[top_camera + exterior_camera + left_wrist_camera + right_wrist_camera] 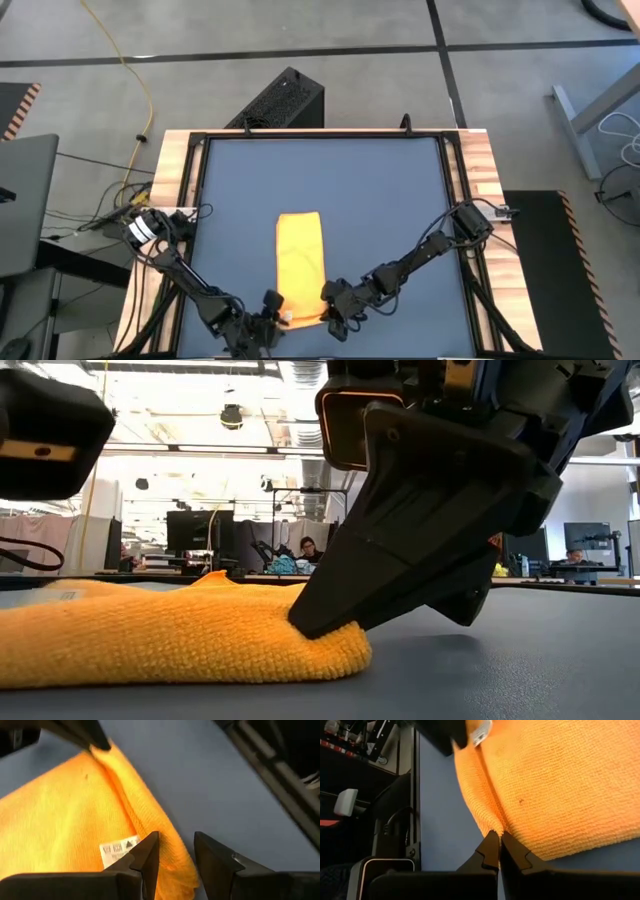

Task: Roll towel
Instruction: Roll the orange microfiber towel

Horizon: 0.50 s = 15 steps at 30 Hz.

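Note:
The yellow-orange towel (300,265) lies folded into a narrow strip on the dark blue table mat (380,190), running from near to far. Its white tag (120,847) sits at the near left corner. My left gripper (272,305) is at that corner, open, with its fingers on either side of the towel's near edge (176,862). My right gripper (330,300) is at the near right corner, shut on the towel. In the low view, the towel (150,630) lies flat and my right gripper (310,622) meets its right end. My left gripper: one fingertip (150,847) stands over the towel beside the tag, the other (210,852) outside the edge; I cannot tell whether they touch it. My right gripper pinches a small fold of the towel's near edge (495,825) between its two fingertips, slanting down from the far right. The towel stays flat on the mat.
Black rails and wooden strips (170,180) frame the mat on both sides. A black box (285,100) stands on the floor beyond the far edge. The mat is bare beyond the towel's far end (300,215). People sit at desks in the room behind (305,550).

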Tool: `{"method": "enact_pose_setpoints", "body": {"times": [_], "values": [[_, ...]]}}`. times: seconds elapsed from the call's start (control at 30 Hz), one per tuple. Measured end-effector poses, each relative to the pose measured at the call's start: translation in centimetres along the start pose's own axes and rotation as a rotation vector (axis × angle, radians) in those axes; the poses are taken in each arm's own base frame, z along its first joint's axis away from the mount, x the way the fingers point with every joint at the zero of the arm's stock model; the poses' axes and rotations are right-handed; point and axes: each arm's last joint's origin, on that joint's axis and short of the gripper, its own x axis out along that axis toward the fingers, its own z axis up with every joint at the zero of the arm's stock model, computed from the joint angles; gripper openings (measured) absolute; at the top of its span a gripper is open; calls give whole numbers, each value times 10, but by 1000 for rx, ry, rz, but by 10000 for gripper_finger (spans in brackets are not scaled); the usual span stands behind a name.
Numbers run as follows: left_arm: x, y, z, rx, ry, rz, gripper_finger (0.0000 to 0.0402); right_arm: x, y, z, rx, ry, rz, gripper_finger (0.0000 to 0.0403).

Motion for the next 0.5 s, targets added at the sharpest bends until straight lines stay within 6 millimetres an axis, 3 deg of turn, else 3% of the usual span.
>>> {"method": "enact_pose_setpoints", "body": {"times": [0.33,0.5], "values": [[0,2,-5,-64,33,47,110,0,1,-1,6,1,2,22],[1,7,-9,-132,56,86,69,0,5,-6,15,6,8,22]]}}
